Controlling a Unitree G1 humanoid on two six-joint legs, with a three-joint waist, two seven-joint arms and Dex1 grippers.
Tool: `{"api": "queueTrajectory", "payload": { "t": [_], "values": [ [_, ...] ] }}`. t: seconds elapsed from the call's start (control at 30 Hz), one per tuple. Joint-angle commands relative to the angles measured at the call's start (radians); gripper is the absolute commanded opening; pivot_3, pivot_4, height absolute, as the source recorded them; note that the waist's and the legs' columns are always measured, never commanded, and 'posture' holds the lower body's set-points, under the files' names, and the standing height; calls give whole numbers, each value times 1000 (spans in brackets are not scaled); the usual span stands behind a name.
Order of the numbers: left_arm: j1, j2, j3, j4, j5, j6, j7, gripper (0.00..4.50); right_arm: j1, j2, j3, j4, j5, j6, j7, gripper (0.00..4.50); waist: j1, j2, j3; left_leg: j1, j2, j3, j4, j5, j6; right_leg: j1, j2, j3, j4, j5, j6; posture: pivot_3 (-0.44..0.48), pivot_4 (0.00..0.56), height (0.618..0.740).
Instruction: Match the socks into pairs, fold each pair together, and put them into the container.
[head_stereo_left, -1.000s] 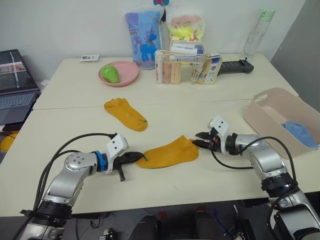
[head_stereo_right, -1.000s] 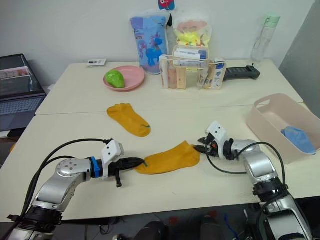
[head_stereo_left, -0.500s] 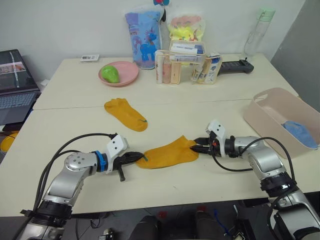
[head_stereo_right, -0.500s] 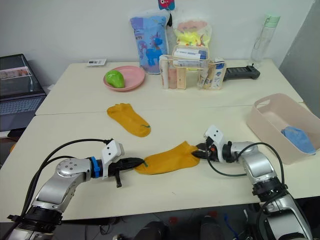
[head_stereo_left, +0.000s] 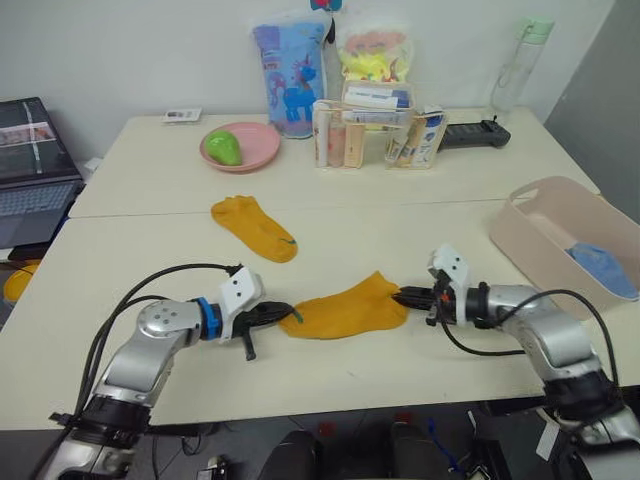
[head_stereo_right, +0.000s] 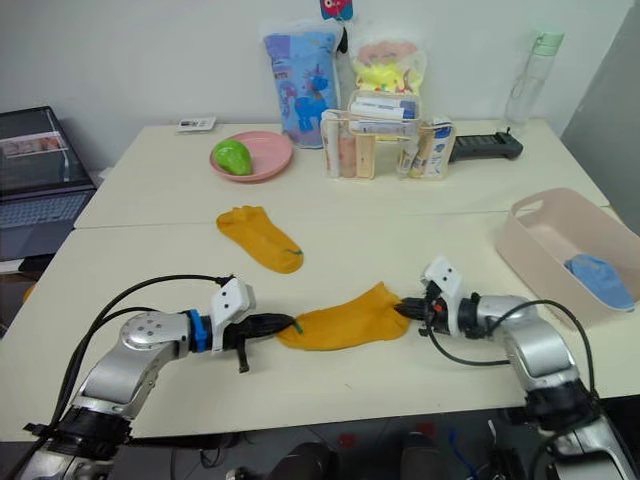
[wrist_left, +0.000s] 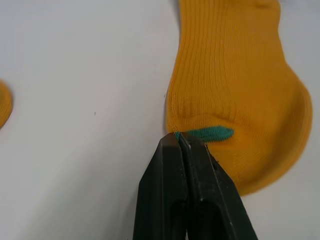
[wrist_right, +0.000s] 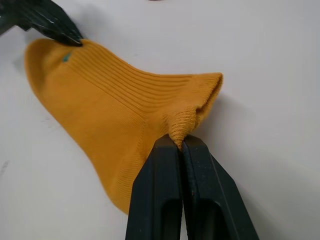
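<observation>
A mustard yellow sock (head_stereo_left: 350, 308) lies flat near the table's front middle. My left gripper (head_stereo_left: 283, 311) is shut on its toe edge by a small green mark (wrist_left: 212, 133). My right gripper (head_stereo_left: 405, 297) is shut on the bunched cuff (wrist_right: 181, 125) at the sock's other end. A second mustard sock (head_stereo_left: 252, 227) lies farther back and to the left, apart from both grippers. The pale pink container (head_stereo_left: 535, 235) stands at the right edge with a light blue sock (head_stereo_left: 603, 268) inside.
At the back stand a pink plate (head_stereo_left: 255, 150) holding a green object, a clear organizer (head_stereo_left: 370, 135) with bottles, a blue bag (head_stereo_left: 292, 78), a water bottle (head_stereo_left: 510, 65) and a black device (head_stereo_left: 475, 133). A laptop (head_stereo_left: 30, 170) sits off the left.
My right gripper, open beside the cuff a second ago, has moved onto it and shut. The left gripper keeps its hold on the toe. The camera has shifted slightly.
</observation>
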Motion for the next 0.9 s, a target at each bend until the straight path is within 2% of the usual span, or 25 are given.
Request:
{"api": "queueTrajectory", "payload": {
  "t": [0.03, 0.23, 0.37, 0.47, 0.77, 0.9],
  "values": [
    [-49, -15, -14, -5, 7, -2, -4, 0, 54, -6, -59, -143, 76, 73, -43, 14, -3, 0, 0, 0, 0, 0, 0, 0, 0, 0, 0, 0, 0, 0, 0, 0, 150, 740],
    [-133, -42, -61, 48, 42, -15, -21, 0, 193, 23, -106, -299, 141, 151, -152, 14, -4, 0, 0, 0, 0, 0, 0, 0, 0, 0, 0, 0, 0, 0, 0, 0, 150, 740],
    [-156, -33, -87, 62, 61, -11, -49, 0, 235, 53, -113, -367, 177, 193, -220, 14, -4, 0, 0, 0, 0, 1, 0, 0, 0, 0, 0, 1, 0, 0, 0, 0, 150, 740],
    [-151, 10, -109, 56, 75, 10, -103, 0, 270, 66, -95, -376, 161, 182, -266, 14, -4, 0, 0, 0, 0, 0, 0, 0, 0, 0, 0, 0, 0, 0, 0, 0, 150, 740],
    [-120, 28, -42, -54, -16, 155, -84, 0, 266, 41, -123, -345, 168, 161, -284, 14, -4, 0, 0, 1, 0, 0, 0, 0, 0, 0, 1, 0, 0, 0, 0, 0, 150, 740],
    [-106, 65, -4, -147, -99, 273, -111, 0, 268, 9, -172, -376, 269, 215, -246, 14, -4, 0, 0, 1, 0, 0, 0, 0, 0, 0, 1, 1, 0, 0, 0, 0, 150, 740]
  ]
}}
